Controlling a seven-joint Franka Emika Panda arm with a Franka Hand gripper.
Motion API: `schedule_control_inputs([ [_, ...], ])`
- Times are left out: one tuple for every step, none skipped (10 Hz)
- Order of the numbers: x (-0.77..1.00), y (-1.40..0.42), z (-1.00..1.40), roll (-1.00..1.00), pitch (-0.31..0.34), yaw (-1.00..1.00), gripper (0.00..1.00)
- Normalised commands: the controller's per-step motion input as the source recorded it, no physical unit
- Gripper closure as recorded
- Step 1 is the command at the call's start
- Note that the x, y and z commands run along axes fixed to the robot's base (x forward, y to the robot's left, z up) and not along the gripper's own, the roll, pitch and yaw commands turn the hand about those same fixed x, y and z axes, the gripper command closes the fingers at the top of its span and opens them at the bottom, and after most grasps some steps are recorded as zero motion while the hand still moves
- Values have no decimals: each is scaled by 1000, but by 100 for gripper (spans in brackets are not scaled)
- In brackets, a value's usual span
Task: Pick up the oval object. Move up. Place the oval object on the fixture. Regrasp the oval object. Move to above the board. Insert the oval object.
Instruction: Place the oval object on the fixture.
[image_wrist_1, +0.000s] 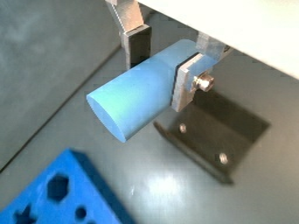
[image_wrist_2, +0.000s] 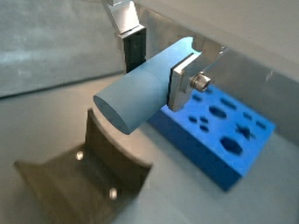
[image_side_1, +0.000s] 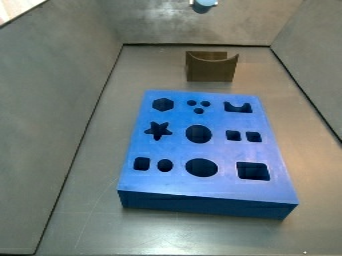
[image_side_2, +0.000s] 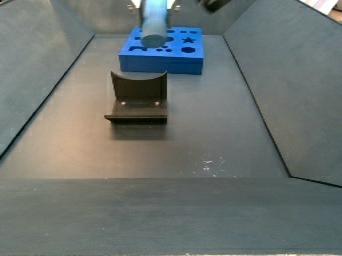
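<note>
My gripper (image_wrist_1: 163, 68) is shut on the oval object (image_wrist_1: 128, 101), a pale blue peg clamped between the two silver fingers with most of its length sticking out past them; both wrist views show this (image_wrist_2: 128, 96). The peg hangs in the air, above the floor. In a side view it shows at the upper edge (image_side_2: 156, 18). In a side view only a bit of the gripper (image_side_1: 203, 4) shows at the upper edge, above the fixture (image_side_1: 211, 66). The fixture (image_wrist_1: 222, 131) lies below the peg. The blue board (image_side_1: 203, 148) with dark shaped holes lies flat on the floor.
Grey walls slope up around the dark floor on all sides. The fixture (image_side_2: 138, 97) stands between the board (image_side_2: 164, 52) and the open floor in a side view. The board's corner shows in a wrist view (image_wrist_1: 59, 192).
</note>
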Motion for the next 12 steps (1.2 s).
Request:
schedule_control_inputs([
  [484,38,-26,-919,-115,19,100],
  [415,42,-23,-808,-72,28,100],
  [291,45,-22,-592,-7,30,100],
  [196,47,-20,-419,31,22,100],
  [79,32,-10,-251,58,2,100],
  [117,133,-1000,-1000,264,43,100],
  [126,137,-1000,-1000,271,-5,100],
  [135,137,-1000,-993,299,-54,100],
  [150,135,-1000,-802,287,-131,100],
  [154,139,-1000,-645,244,-181,100],
  [159,141,-1000,-482,189,-220,100],
  [171,133,-1000,-280,121,-242,100],
])
